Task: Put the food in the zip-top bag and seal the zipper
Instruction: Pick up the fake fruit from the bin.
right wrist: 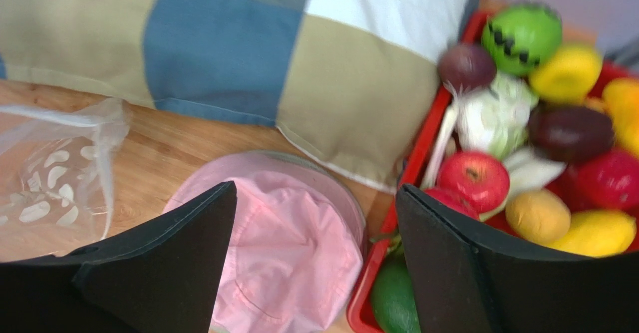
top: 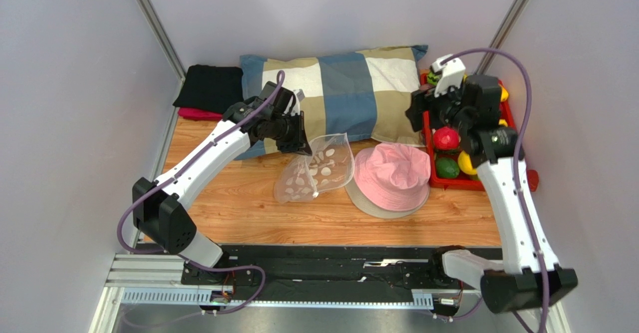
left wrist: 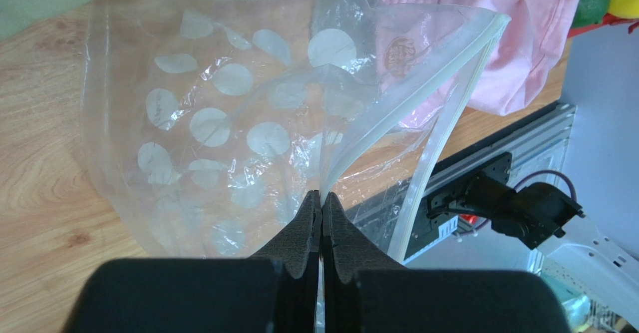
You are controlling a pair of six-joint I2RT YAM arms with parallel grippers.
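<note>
The clear dotted zip-top bag (top: 315, 170) hangs tilted over the wooden table, left of the pink hat. My left gripper (top: 304, 143) is shut on the bag's top edge. In the left wrist view the gripper (left wrist: 321, 198) pinches one pale zipper strip (left wrist: 409, 97), and the bag (left wrist: 225, 123) looks empty with its mouth gaping. The food (top: 448, 153) lies in a red tray at the right: a red apple (right wrist: 472, 179), yellow, green and purple pieces. My right gripper (top: 418, 114) is open and empty, near the tray's left edge.
A pink hat (top: 394, 176) lies between the bag and the red tray (right wrist: 414, 157). A checked pillow (top: 337, 86) lies along the back, with black cloth (top: 210, 86) at its left. Grey walls close in on both sides.
</note>
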